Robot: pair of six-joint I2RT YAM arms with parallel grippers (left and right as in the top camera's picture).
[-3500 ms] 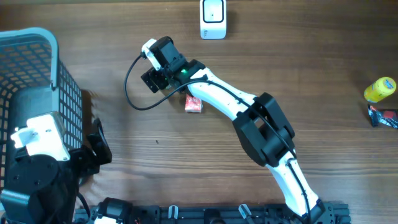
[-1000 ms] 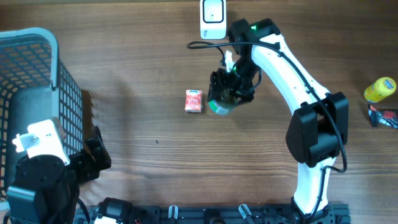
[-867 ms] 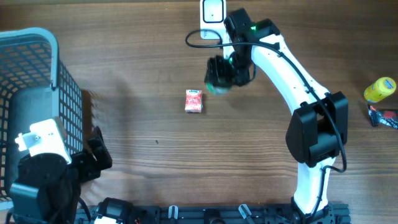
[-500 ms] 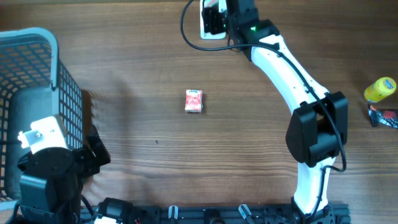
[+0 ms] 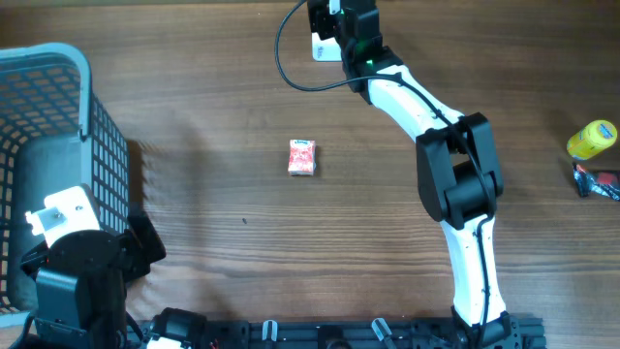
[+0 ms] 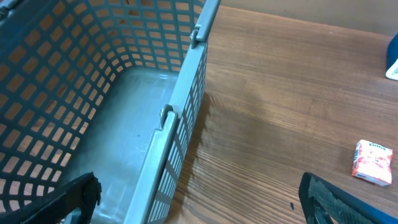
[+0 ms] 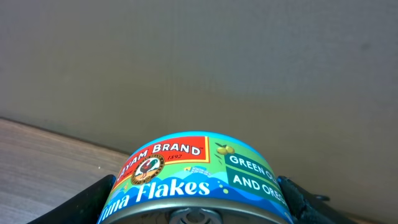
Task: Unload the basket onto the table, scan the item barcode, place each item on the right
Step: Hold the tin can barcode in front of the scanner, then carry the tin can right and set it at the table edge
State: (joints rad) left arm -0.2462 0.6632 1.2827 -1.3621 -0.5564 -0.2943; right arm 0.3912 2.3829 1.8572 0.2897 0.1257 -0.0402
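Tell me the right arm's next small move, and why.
Probably rotate the wrist a little over the scanner. The right gripper holds the tuna can right above it, and the label face in view shows no barcode, so it may need turning.

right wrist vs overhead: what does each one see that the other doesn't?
Right wrist only: the tuna can, label readable, clamped in the right gripper, with a plain wall behind it.
Overhead only: the blue basket, the red packet, the yellow container at the right edge, and the white scanner, partly covered by the wrist.
Both: the right gripper and the wooden table. Overhead sees the gripper from above and does not show the can.
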